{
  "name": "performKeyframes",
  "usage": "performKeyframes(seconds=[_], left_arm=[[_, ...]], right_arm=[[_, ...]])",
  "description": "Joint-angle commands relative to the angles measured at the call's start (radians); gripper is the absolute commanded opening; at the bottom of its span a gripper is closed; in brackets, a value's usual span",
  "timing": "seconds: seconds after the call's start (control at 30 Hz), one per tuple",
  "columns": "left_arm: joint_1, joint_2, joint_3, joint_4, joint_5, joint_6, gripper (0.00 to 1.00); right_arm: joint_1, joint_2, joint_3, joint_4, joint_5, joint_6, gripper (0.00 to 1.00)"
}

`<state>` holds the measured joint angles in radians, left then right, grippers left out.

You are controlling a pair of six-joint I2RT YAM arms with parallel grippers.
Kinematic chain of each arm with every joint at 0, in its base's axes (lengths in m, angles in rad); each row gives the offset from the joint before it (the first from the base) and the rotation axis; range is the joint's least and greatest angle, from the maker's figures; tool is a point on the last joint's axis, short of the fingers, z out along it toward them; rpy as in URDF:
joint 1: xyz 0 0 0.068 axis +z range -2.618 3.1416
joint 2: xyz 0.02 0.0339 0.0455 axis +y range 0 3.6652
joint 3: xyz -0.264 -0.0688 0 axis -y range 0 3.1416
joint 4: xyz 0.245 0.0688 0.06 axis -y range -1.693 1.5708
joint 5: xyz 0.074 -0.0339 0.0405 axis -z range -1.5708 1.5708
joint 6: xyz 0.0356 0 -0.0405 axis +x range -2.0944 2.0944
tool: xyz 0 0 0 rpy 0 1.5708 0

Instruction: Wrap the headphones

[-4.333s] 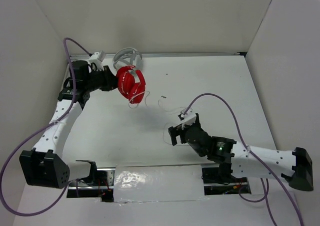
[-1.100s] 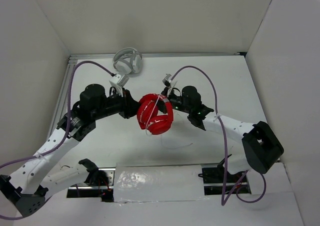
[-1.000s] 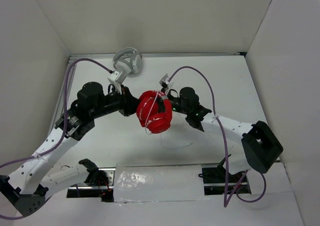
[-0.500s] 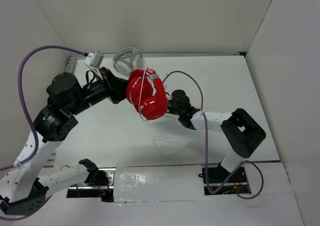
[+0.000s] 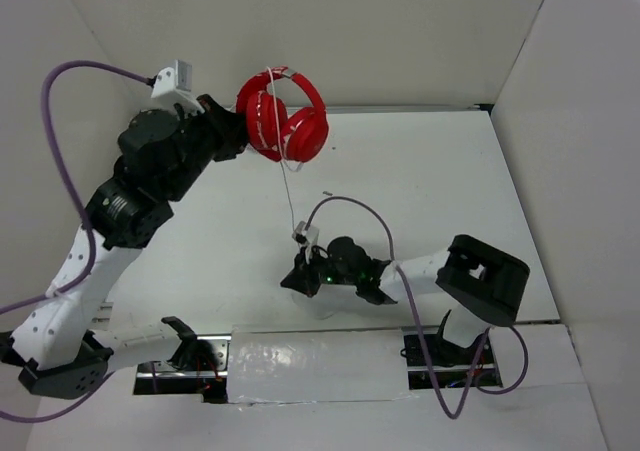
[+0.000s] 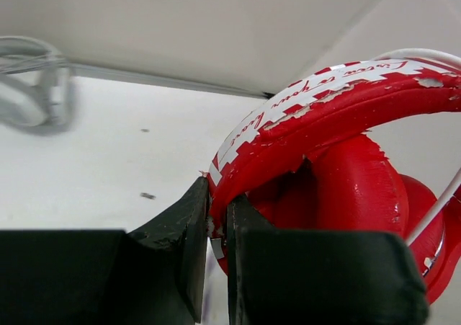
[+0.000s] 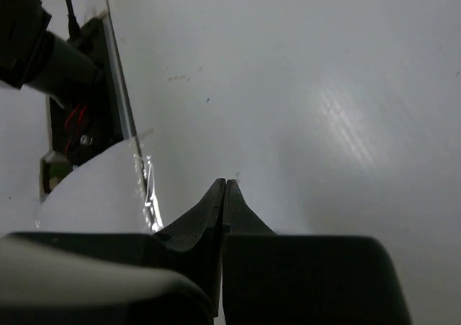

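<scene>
— Where are the headphones [image 5: 283,121]?
— Red, held up near the back wall. My left gripper [image 6: 218,211] is clamped on the chipped, white-patterned headband [image 6: 324,101]. The white cable [image 5: 290,186] hangs down.
— Your right gripper [image 7: 225,188]?
— Its fingers are pressed together, low over the white table [image 5: 450,191]. I see the white cable between them.

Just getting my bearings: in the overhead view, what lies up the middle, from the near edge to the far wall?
Shiny taped strip → right end effector, shut → white cable → headphones, gripped by the left end effector.
</scene>
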<state>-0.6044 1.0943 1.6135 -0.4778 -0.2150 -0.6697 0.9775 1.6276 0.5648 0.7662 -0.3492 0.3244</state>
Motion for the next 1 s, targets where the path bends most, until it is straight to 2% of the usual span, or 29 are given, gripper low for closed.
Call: performKeyframes(seconds=[0.0, 0.07, 0.1, 0.2, 0.23, 0.33, 0.5, 0.53, 0.7, 0.97], left_arm=[[0.018, 0.067, 0.045, 0.056, -0.273, -0.045, 0.0], [0.072, 0.087, 0.057, 0.03, -0.271, -0.047, 0.0], [0.095, 0.096, 0.052, 0.025, -0.253, -0.048, 0.0], [0.193, 0.101, 0.016, 0.027, -0.215, -0.053, 0.0], [0.234, 0.102, -0.013, 0.027, -0.212, -0.056, 0.0], [0.307, 0.116, -0.078, 0.035, -0.189, -0.082, 0.0], [0.338, 0.185, -0.157, -0.01, -0.184, -0.156, 0.0], [0.338, 0.19, -0.179, -0.004, -0.191, -0.157, 0.0], [0.348, 0.223, -0.273, -0.036, -0.238, -0.232, 0.0], [0.384, 0.401, -0.218, -0.212, -0.253, -0.347, 0.0]], right_arm=[[0.091, -0.141, -0.081, 0.019, 0.206, 0.036, 0.0], [0.185, -0.19, -0.101, -0.034, 0.304, 0.039, 0.0], [0.213, -0.239, -0.106, -0.107, 0.417, 0.042, 0.0], [0.315, -0.329, -0.111, -0.249, 0.564, 0.074, 0.0], [0.331, -0.353, -0.111, -0.283, 0.632, 0.083, 0.0], [0.354, -0.457, -0.094, -0.427, 0.714, 0.128, 0.0], [0.383, -0.574, 0.044, -0.706, 0.841, 0.088, 0.0], [0.385, -0.586, 0.067, -0.743, 0.91, 0.085, 0.0], [0.406, -0.672, 0.204, -0.904, 1.009, 0.007, 0.0], [0.486, -0.75, 0.388, -0.972, 0.945, -0.145, 0.0]])
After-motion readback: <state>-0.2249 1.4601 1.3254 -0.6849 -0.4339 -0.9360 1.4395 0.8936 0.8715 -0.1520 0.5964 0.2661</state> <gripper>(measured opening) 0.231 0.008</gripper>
